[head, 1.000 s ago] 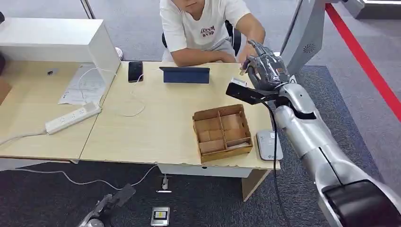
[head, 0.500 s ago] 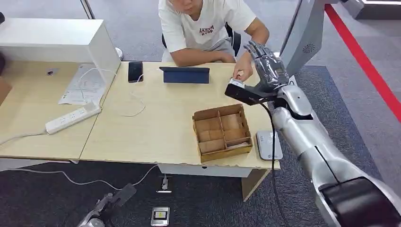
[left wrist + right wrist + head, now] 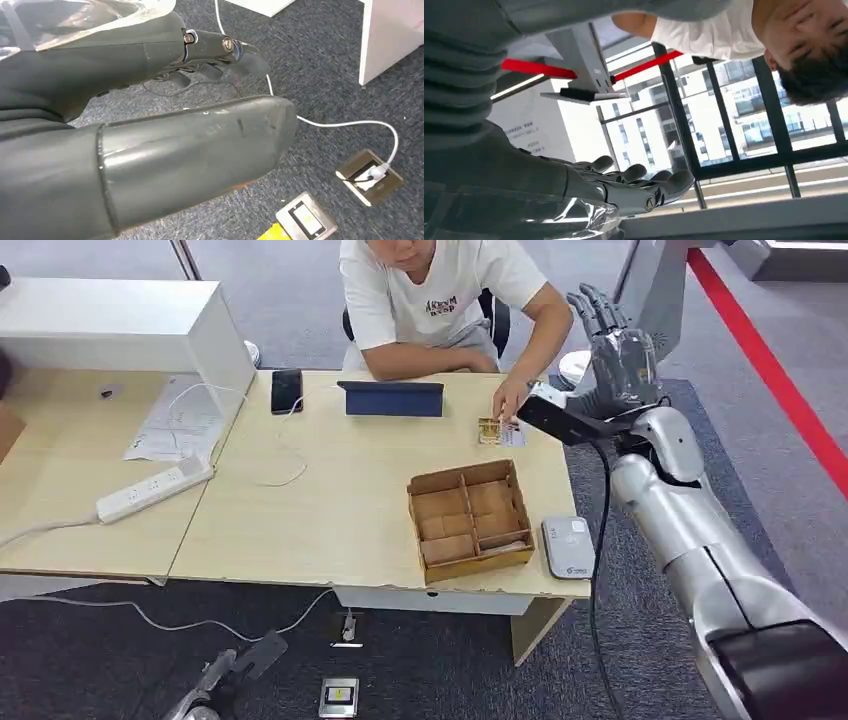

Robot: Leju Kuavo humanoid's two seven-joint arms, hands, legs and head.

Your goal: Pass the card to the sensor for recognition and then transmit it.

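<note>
The card [image 3: 499, 432] lies flat on the wooden table [image 3: 330, 510] near its far right edge, with the fingers of a person's hand [image 3: 508, 400] resting on it. My right hand [image 3: 617, 352] is raised beyond the table's right side, to the right of the card, fingers spread and holding nothing; in the right wrist view the right hand [image 3: 629, 187] is likewise empty. The grey card sensor [image 3: 568, 547] sits at the table's near right corner. My left hand [image 3: 200, 145] hangs over the carpet, fingers apart and empty.
A brown cardboard box [image 3: 470, 520] with several compartments stands left of the sensor. A tablet [image 3: 391, 398], a phone [image 3: 286, 390], a power strip [image 3: 155, 489] and a white cabinet [image 3: 130, 330] are farther left. The person sits behind the table.
My right hand has let go of the card and risen up and to the right. The person's hand took the card and laid it on the table.
</note>
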